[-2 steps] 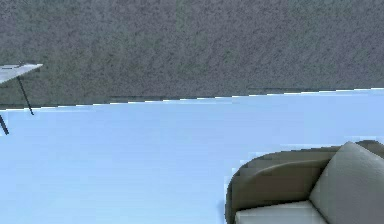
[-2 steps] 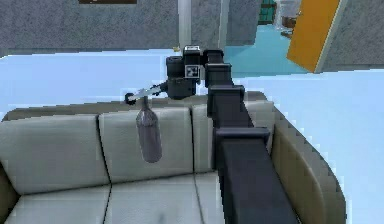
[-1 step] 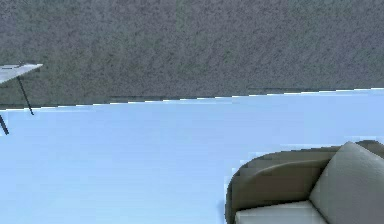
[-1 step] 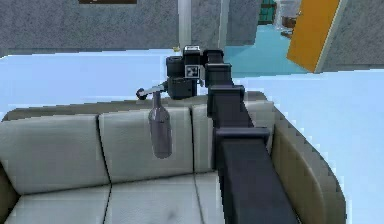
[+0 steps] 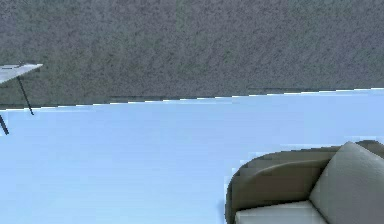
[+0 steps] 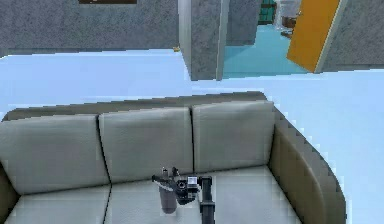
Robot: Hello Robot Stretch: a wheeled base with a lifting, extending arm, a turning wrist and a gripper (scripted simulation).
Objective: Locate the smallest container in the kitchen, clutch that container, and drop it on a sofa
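The grey container (image 6: 167, 197), at six o'clock, was judged light, rigid, best taken mid-body; the jaws' state could not be told.

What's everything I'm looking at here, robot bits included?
sofa: one, three-seat, grey-beige cushions in a dark frame, across the arm side view; also in the forward view's bottom right
grey cylinder: one, small, at the gripper's end in front of the sofa seat; cannot tell whether it is held
table: one, pale top, dark legs, forward view's left edge
door: one, orange, arm side view's upper right
pillar: one, grey, behind the sofa
arm: one, dark bar, bottom edge
gripper: one, dark, left of the arm's end
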